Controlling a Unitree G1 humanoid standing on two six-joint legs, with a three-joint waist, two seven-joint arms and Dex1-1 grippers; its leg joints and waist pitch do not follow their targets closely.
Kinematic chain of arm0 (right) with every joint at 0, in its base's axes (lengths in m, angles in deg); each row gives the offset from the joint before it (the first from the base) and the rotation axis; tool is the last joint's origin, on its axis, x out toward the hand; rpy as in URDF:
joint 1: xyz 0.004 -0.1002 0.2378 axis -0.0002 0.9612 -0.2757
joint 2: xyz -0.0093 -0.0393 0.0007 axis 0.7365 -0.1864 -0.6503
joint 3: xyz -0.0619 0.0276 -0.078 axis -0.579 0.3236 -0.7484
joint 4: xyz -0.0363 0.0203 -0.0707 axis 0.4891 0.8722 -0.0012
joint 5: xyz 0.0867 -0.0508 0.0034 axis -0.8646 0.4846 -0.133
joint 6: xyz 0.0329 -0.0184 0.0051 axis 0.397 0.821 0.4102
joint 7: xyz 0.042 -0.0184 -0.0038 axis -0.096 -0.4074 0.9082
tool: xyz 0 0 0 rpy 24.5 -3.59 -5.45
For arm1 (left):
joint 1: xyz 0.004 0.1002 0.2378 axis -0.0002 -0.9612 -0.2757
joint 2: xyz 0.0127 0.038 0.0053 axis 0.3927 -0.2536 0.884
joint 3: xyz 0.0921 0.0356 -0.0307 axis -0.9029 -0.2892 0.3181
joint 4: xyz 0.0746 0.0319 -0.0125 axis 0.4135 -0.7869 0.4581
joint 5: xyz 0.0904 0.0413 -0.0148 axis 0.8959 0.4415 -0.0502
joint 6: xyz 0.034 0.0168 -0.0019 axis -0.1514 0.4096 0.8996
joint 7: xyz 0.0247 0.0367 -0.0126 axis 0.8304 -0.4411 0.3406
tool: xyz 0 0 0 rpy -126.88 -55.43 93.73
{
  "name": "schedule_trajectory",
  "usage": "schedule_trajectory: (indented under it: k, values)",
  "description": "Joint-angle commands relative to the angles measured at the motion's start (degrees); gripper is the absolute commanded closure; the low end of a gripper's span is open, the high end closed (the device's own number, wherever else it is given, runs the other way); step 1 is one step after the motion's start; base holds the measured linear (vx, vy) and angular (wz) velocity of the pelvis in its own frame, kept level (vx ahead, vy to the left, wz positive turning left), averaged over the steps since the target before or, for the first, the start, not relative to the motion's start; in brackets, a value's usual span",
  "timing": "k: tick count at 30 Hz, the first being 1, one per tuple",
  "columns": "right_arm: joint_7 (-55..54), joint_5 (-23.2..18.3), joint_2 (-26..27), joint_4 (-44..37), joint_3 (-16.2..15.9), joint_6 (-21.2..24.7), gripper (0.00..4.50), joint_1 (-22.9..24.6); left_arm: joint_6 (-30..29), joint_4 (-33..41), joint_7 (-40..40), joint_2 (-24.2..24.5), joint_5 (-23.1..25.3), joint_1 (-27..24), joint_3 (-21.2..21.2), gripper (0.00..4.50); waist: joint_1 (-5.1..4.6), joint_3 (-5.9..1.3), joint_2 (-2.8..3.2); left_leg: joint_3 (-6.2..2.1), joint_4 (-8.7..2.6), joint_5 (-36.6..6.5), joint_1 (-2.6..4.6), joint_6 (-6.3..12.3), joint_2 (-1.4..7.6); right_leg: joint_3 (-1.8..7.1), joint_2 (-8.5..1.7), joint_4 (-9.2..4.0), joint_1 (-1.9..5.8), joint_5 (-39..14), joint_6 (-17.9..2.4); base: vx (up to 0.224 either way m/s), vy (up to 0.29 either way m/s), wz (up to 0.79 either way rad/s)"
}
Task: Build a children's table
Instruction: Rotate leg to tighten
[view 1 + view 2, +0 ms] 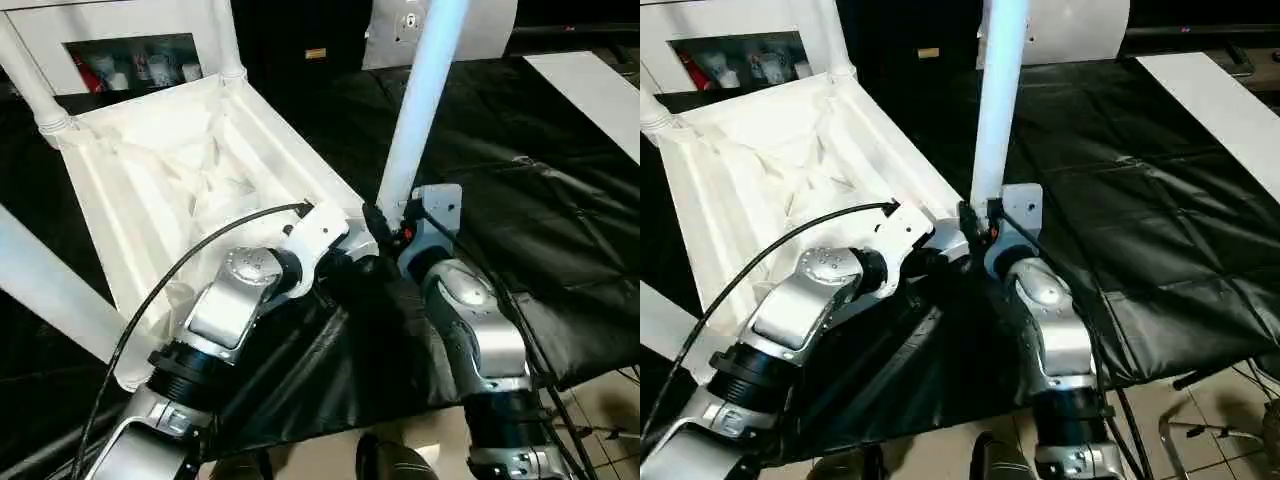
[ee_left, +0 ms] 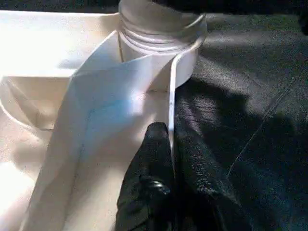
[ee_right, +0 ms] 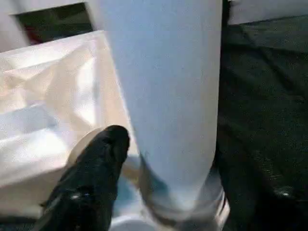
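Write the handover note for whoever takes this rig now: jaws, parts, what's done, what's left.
Left gripper: jaws shut on the side wall of the tabletop, which lies underside up on the black sheet.
Right gripper: at the base of the near-corner leg, one finger beside it; grip unclear.
Done: three other legs stand in their sockets.
Left: whether this leg is fully seated cannot be told; check it, then turn the table upright.

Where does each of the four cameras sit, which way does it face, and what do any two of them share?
Left eye: on the head, looking down at the upturned table top; both silver forearms show.
Right eye: beside it, same scene.
Left wrist: along the left gripper, its fingers pinching the top's side wall below a corner socket.
Right wrist: along the right gripper, a black finger beside the leg.
Shared: both wrist views show that corner, with the leg entering its socket.
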Motion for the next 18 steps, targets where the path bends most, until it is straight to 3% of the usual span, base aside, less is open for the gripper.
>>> schedule_trajectory:
  k: [1,4,7,8,9,11,13,16,18]
  values:
    - [6.2,-2.9,-0.5,-0.8,-3.4,0.8,1.2,1.8,2.5,-0.3,1.3,1.1,-0.4,-0.9,-0.3,4.5,0.25,-3.06,-0.47,-1.44,-4.29,-18.7,0.07,2.08,2.8,3.05,-4.13,-5.34,2.06,-26.0,-6.2,0.0,0.0,0.0]
    - [17.1,-5.3,-7.6,-3.6,-3.6,-2.1,0.95,3.4,6.8,1.5,7.3,5.2,-1.7,-3.4,-1.6,4.5,0.21,-3.37,-0.57,-1.41,-4.06,-16.2,-0.45,3.62,2.85,3.02,-4.13,-4.88,2.73,-22.1,-7.3,0.0,0.0,0.0]
    - [27.4,-8.7,-14.1,-4.6,-2.5,-2.1,0.79,3.7,10.5,2.2,13.5,9.7,-3.1,-5.4,-2.7,4.5,0.21,-3.75,-0.56,-0.94,-3.47,-13.2,-0.28,5.35,2.84,3.06,-4.04,-4.49,2.53,-18.5,-9.8,0.0,0.0,0.0]
    - [28.4,-9.0,-14.7,-4.5,-2.4,-2.1,0.79,3.6,11.2,2.3,14.5,10.3,-3.3,-5.6,-2.9,4.5,0.21,-3.75,-0.56,-0.94,-3.47,-13.2,-0.28,5.35,2.84,3.06,-4.04,-4.49,2.53,-18.5,-9.8,0.0,0.0,0.0]
    - [32.3,-9.8,-17.4,-4.3,-2.4,-2.7,0.5,3.4,14.9,2.4,18.9,12.5,-4.4,-6.5,-3.5,4.5,0.43,-3.89,-0.43,-0.72,-3.15,-10.3,-0.36,6.9,2.75,3.01,-3.95,-4.12,2.72,-14.1,-11.3,0.0,0.0,0.0]
    - [34.6,-9.6,-19.3,-3.9,-2.8,-3.8,0.43,3.0,17.1,2.5,21.7,13.8,-5.2,-7.0,-3.9,4.5,0.51,-4.05,-0.36,-0.5,-2.93,-8.1,-0.34,7.71,2.8,2.94,-3.77,-3.6,2.76,-10.4,-12.7,0.0,0.0,0.0]
    - [36.9,-9.9,-20.9,-3.7,-3.2,-4.2,0.3,2.6,18.5,2.5,24.8,15.7,-5.7,-7.4,-4.4,4.5,1.19,-4.35,-0.24,-0.43,-2.75,-5.2,0.0,8.62,2.96,2.8,-3.52,-2.96,2.75,-5.8,-14.2,0.0,0.0,0.0]
    - [44.4,-11.7,-24.5,-3.5,-5.0,-4.5,0.3,1.7,23.9,1.4,32.2,19.9,-6.6,-7.7,-6.0,4.5,1.64,-4.44,-0.07,-0.33,-2.67,-3.9,0.42,9.76,3.26,2.82,-3.41,-2.37,2.68,-2.3,-15.9,0.0,0.0,0.0]
    - [49.8,-12.3,-26.6,-3.5,-6.5,-5.2,0.3,1.3,25.1,1.2,36.1,21.5,-7.9,-7.5,-6.4,4.5,1.96,-4.27,-0.16,-0.4,-2.73,-5.4,0.43,9.81,3.28,2.71,-3.47,-2.4,2.79,-3.9,-16.2,0.0,0.0,0.0]
